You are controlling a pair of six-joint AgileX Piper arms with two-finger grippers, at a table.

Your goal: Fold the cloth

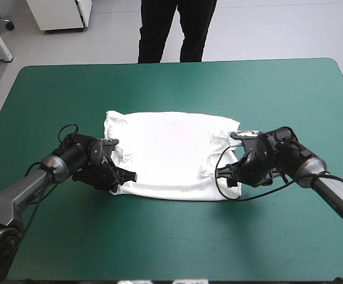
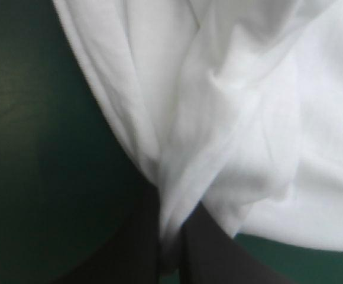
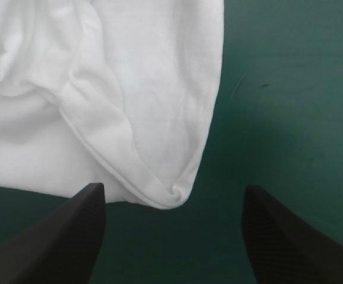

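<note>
The white T-shirt [image 1: 165,154] lies as a roughly rectangular, partly folded spread at the table's middle. My left gripper [image 1: 122,177] sits at its near left corner. In the left wrist view that gripper [image 2: 170,236] is shut on the T-shirt [image 2: 248,118], a pinched fold of cloth rising from between the black fingers. My right gripper [image 1: 228,177] moves low over the near right corner. In the right wrist view it [image 3: 172,189] stands open, and the rounded corner of the T-shirt [image 3: 130,77] lies just ahead, between the two fingertips, with nothing gripped.
Bare teal-green cover [image 1: 171,236] stretches around the shirt on every side, widest toward the near edge and the far corners. Nothing else stands on the table.
</note>
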